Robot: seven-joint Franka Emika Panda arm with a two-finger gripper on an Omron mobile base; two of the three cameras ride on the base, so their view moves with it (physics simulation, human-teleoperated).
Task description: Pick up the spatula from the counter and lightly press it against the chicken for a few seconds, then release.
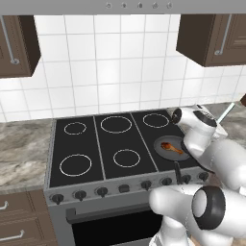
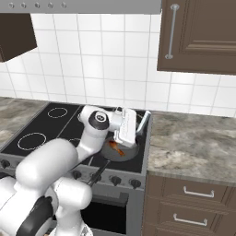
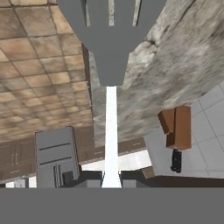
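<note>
Gripping grey slotted white-handled spatula (image 3: 111, 57)

We see a grey marbled table (image 1: 21, 151) running along the tiled wall, with a black cooktop (image 1: 98, 141) set between its two stretches. One dark round pan (image 1: 159, 143) sits on the cooktop's front right burner, near the table's right stretch.
</note>
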